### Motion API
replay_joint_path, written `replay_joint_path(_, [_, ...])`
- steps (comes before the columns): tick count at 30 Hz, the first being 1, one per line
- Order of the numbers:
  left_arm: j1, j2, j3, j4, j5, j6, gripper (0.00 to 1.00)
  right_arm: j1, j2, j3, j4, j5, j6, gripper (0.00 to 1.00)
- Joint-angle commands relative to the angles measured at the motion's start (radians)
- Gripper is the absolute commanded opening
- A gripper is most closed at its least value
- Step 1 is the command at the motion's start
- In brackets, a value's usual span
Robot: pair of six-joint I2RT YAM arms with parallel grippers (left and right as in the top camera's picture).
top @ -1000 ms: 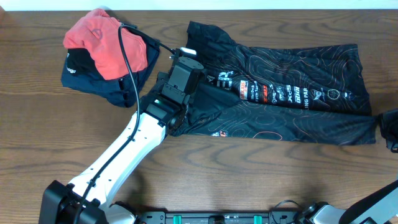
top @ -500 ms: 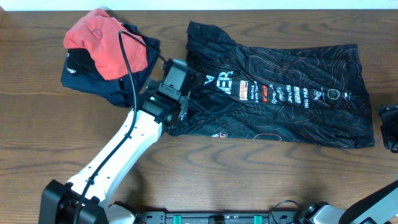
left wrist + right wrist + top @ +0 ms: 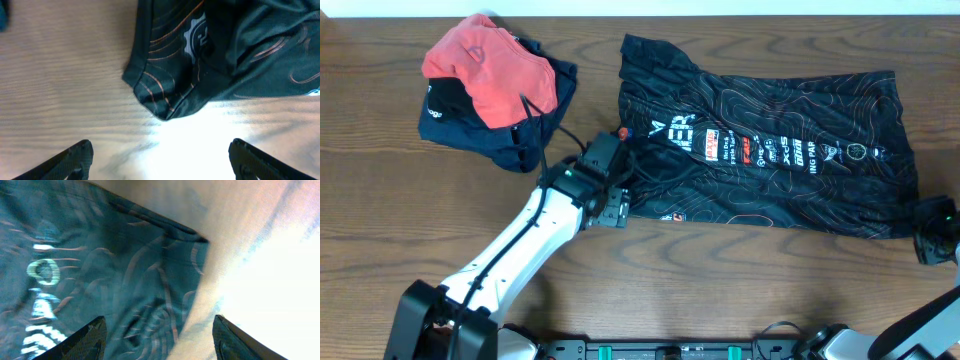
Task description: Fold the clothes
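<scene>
Overhead view: black jersey [image 3: 770, 150] spread flat across the wooden table [image 3: 720, 290], with white lettering and small sponsor logos in a row along the middle and thin orange contour lines all over. Left gripper [image 3: 605, 190] at the garment's lower left edge; right gripper [image 3: 932, 230] at its lower right corner, close to the picture's border.

Left wrist view — left gripper [image 3: 161, 146] spread wide and gripping nothing, with only bare table [image 3: 60, 75] and glare between the fingertips. Just ahead of them, a rumpled corner of the jersey [image 3: 240, 45] pointing back toward the tool, a white gear-shaped logo a little farther ahead. Not touching the cloth.

Right wrist view — right gripper [image 3: 159, 322] likewise parted and clamped on nothing. Ahead of one finger and under the gap, the jersey [image 3: 75, 255] lying flat, with a pale ring logo on it; ahead of the other finger, bright table [image 3: 250, 255]. Cannot tell whether the fingertips brush the fabric.

Ahead and to the left of the left gripper, a heap: coral-red garment [image 3: 485, 70] on top of a navy garment [image 3: 510, 145], near the jersey but not touching it.
</scene>
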Motion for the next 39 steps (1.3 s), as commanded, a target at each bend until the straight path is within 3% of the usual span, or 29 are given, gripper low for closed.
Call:
replay_joint_path(1, [0.002,0.012,-0.083,0.080,0.018,-0.032,0.88,0.007,0.060,-0.019,0.030,0.044,-0.013,0.66])
replay_joint_path(6, [0.007,0.012,-0.179,0.234,0.008,-0.031,0.87,0.006,0.132,-0.019,0.036,0.021,-0.025,0.65])
replay_joint_path(8, [0.010,0.012,-0.209,0.283,0.003,-0.029,0.81,0.006,0.145,-0.019,0.037,0.021,-0.025,0.64])
replay_joint_path(20, [0.024,0.013,-0.253,0.420,-0.087,0.042,0.06,0.000,0.147,-0.019,0.020,0.018,-0.044,0.64])
replay_joint_path(25, [0.103,0.009,-0.251,0.412,-0.083,0.041,0.06,-0.009,0.147,-0.019,0.003,0.018,-0.044,0.64])
replay_joint_path(27, [0.139,0.009,-0.241,0.395,-0.069,0.040,0.06,-0.009,0.147,-0.019,0.004,0.018,-0.047,0.57])
replay_joint_path(30, [0.187,0.008,-0.227,0.363,-0.033,0.042,0.06,-0.009,0.147,-0.019,0.052,0.018,-0.057,0.56])
replay_joint_path(36, [0.219,0.008,-0.225,0.326,-0.010,0.045,0.06,-0.009,0.147,-0.020,0.092,0.027,-0.058,0.31])
replay_joint_path(38, [0.219,0.008,-0.225,0.319,0.035,0.045,0.07,-0.009,0.147,-0.029,0.093,0.061,-0.056,0.30])
replay_joint_path(39, [0.219,0.008,-0.225,0.316,0.069,0.045,0.13,-0.009,0.147,-0.040,0.098,0.083,-0.044,0.30])
